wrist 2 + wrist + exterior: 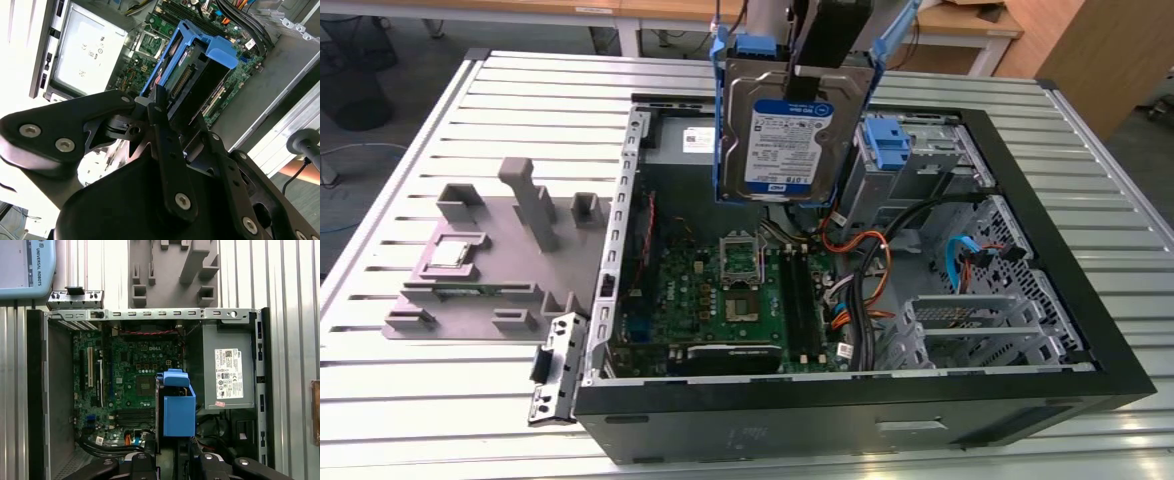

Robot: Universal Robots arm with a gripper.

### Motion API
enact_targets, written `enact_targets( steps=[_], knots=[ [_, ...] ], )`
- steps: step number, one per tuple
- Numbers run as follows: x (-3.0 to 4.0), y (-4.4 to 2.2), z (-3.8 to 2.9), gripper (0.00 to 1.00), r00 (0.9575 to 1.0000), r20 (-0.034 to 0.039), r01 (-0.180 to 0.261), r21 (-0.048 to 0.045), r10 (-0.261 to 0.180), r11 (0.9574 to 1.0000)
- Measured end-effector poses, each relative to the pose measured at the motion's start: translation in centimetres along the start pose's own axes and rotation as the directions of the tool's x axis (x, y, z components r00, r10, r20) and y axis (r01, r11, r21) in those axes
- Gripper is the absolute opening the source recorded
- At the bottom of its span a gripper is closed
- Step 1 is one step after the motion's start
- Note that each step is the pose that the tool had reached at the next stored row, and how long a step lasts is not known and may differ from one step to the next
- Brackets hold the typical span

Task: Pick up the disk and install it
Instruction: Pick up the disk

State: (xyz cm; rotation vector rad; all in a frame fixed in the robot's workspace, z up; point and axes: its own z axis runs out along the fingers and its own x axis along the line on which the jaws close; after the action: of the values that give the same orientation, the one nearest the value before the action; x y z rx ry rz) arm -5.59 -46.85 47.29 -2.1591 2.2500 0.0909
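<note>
Pick is done, install not yet. My gripper (pixel 821 62) is clamped on the disk (pixel 787 140), which hangs upright above the open case (pixel 1087 330), over the motherboard (pixel 720 290). My read: the next move calls for squaring the carrier to the drive cage (pixel 947 150).

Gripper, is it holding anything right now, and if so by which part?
Yes: the gripper holds the disk by its upper end, fingers clamped there, so it hangs upright above the open computer case.
</note>
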Motion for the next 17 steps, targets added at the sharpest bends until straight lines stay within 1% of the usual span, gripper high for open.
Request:
enact_targets(
  steps=[10,13,17],
  knots=[
    [0.1,-0.01,0.09,0.35,1.0,0.0001,0.0,0.0001,0.0,1.0],
    [0.32,-0.02,0.12,0.35,1.0,0.0,0.0,0.0,0.0,1.0],
    [0.82,-0.04,0.16,0.35,1.0,0.0,0.0,0.0,0.0,1.0]
  ],
)
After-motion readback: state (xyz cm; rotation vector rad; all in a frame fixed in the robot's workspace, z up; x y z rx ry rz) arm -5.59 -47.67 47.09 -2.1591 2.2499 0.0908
